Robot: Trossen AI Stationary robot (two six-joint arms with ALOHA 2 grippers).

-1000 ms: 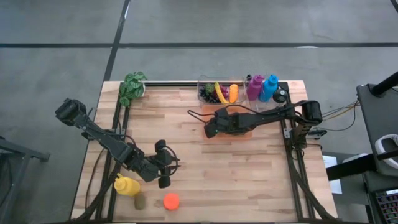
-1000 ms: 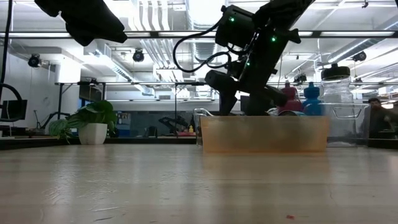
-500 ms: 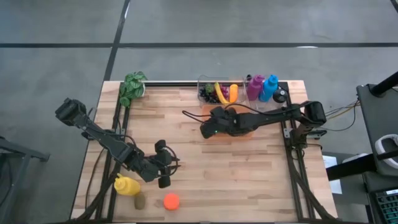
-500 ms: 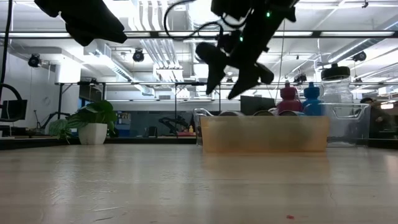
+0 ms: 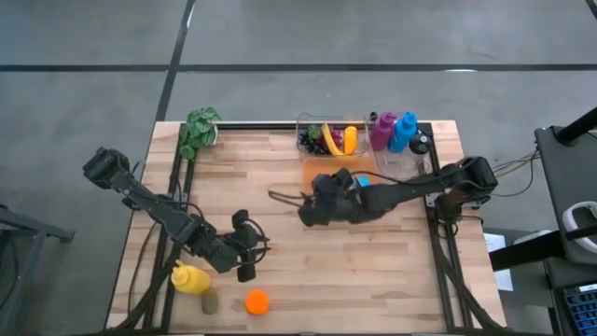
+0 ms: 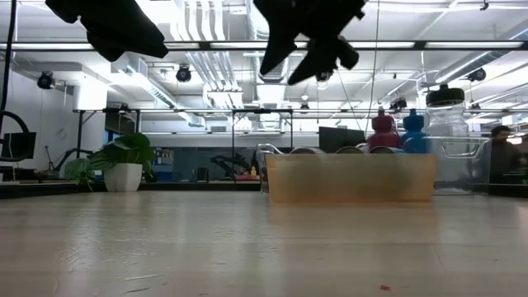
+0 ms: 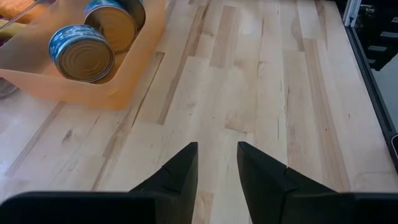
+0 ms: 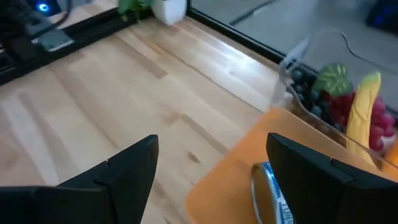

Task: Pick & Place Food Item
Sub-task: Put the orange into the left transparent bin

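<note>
A translucent orange bin (image 6: pixel 351 177) stands on the far part of the wooden bench (image 6: pixel 247 247). Above it hangs the right claw (image 6: pixel 307 51), fingers spread, holding nothing. A potted plant (image 6: pixel 122 165) sits far left; pink (image 6: pixel 384 132) and blue (image 6: pixel 413 132) bottles rise behind the bin at right.

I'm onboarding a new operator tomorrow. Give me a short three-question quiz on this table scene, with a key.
1. True or false: the right gripper has its fingers shut on a food item.
2. Of these, which lies closest to the yellow plastic squeeze bottle? A. small orange ball B. green potted plant C. blue bottle
3. Fill in: the round metal tins lie in a translucent ___ plastic tray.

Key: 1 false, its fingers stand open with nothing between them; 2 A; 3 orange.
</note>
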